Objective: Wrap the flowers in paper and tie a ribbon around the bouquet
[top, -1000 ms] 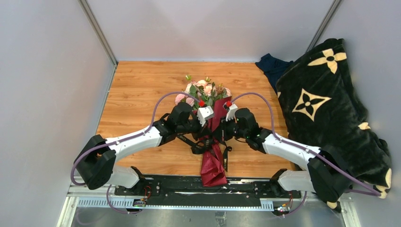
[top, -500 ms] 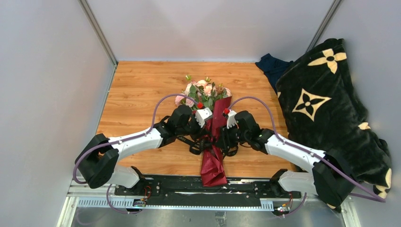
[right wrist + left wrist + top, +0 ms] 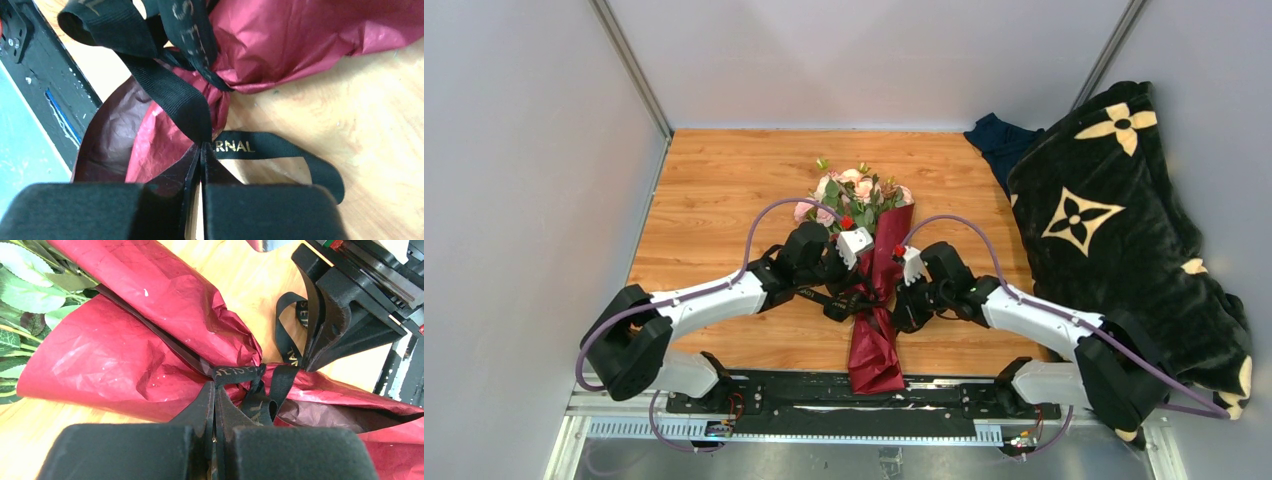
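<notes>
right hand drawn back, ribbon reads "ernal"

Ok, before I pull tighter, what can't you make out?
Left wrist: whether the shut left gripper pinches the ribbon; its own fingers hide the contact. Flowers cut off by the left edge.
Right wrist: the lettering's start, behind the strand in the right gripper.
Top view: the ribbon's tie, too small.

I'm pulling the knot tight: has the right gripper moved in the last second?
Yes. In the top view the right gripper, shut on the ribbon, has come back toward the black base rail and away from the flowers.
</notes>
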Available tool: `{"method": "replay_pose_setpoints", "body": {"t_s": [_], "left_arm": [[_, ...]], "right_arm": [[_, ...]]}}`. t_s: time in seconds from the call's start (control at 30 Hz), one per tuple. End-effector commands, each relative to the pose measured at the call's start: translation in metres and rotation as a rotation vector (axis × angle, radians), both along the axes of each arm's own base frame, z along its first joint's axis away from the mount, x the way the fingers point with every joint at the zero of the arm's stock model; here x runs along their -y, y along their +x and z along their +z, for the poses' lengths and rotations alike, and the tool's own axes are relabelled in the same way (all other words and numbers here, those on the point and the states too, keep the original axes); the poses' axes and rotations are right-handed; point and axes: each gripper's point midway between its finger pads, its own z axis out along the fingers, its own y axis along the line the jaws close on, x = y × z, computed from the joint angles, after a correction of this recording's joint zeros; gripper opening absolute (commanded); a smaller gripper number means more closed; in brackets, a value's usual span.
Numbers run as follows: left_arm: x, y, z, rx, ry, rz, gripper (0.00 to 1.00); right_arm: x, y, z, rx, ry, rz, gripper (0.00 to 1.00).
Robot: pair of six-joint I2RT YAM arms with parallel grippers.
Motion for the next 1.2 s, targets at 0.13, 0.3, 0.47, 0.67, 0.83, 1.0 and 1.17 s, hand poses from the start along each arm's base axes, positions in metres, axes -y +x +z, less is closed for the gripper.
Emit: {"method": "replay_pose_setpoints", "body": {"t_s": [0.13, 0.3, 0.47, 0.67, 0.83, 1.0, 1.17], "left_arm": [[0.011, 0.005, 0.041, 0.105, -0.075, -0.047, 0.00], [0.011, 0.000, 0.031, 0.060, -0.072, -0.040, 0.00], [0.012, 0.002, 0.036, 0.075, -0.083, -0.039, 0.00], [0.012, 0.004, 0.037, 0.081, -0.083, -0.030, 0.00], [0.011, 0.002, 0.037, 0.074, -0.088, -0.034, 0.00], [0.011, 0.000, 0.035, 0.069, -0.093, -0.040, 0.00], [0.012, -0.003, 0.034, 0.061, -0.103, -0.050, 0.00]], "right_arm": [[0.013, 0.009, 0.023, 0.093, -0.031, -0.052, 0.00], [-0.014, 0.020, 0.069, 0.204, 0.124, -0.082, 0.00], [-0.040, 0.040, 0.088, 0.253, 0.263, -0.113, 0.00], [-0.069, 0.039, 0.087, 0.266, 0.300, -0.020, 0.00], [-0.075, 0.048, 0.078, 0.258, 0.292, -0.061, 0.00], [-0.073, 0.065, 0.061, 0.233, 0.238, -0.169, 0.00], [-0.074, 0.074, 0.051, 0.209, 0.231, -0.220, 0.00]]}}
